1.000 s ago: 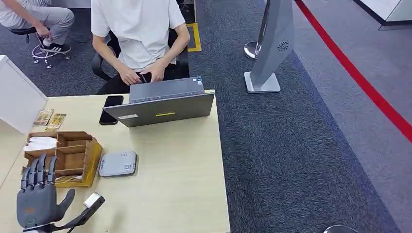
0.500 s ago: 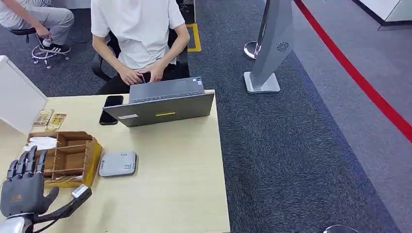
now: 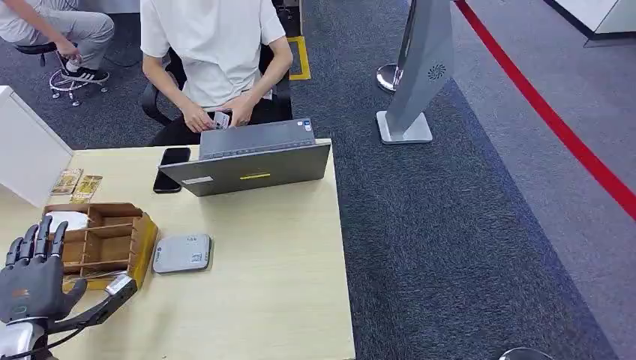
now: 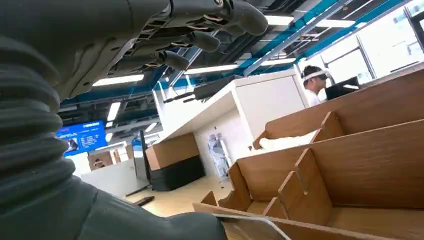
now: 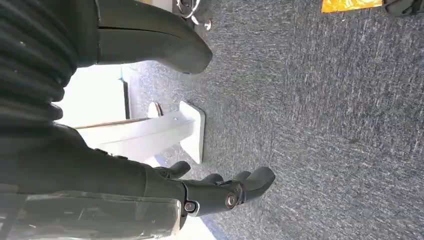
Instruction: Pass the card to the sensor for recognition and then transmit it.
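My left hand (image 3: 30,279) stands upright at the table's near left corner, fingers spread and nothing in it, just in front of the wooden organizer box (image 3: 112,240). A thin card (image 3: 96,277) lies in the box's front slot; its edge (image 4: 252,222) is seen close in the left wrist view, below my fingers (image 4: 200,37). The flat grey-white sensor (image 3: 182,253) lies on the table right of the box. Across the table, a seated person holds a small white card (image 3: 221,119). My right hand (image 5: 220,192) hangs over the carpet, holding nothing.
A grey laptop (image 3: 251,161) and a black phone (image 3: 172,168) sit at the table's far side. Small packets (image 3: 77,184) lie at the far left by a white partition (image 3: 30,150). A white cloth (image 3: 71,220) fills the box's back slot. A grey stand (image 3: 420,75) is on the carpet.
My left hand has moved left and a little away from me, ending at the box's near left corner. The seated person has raised a small white card in both hands.
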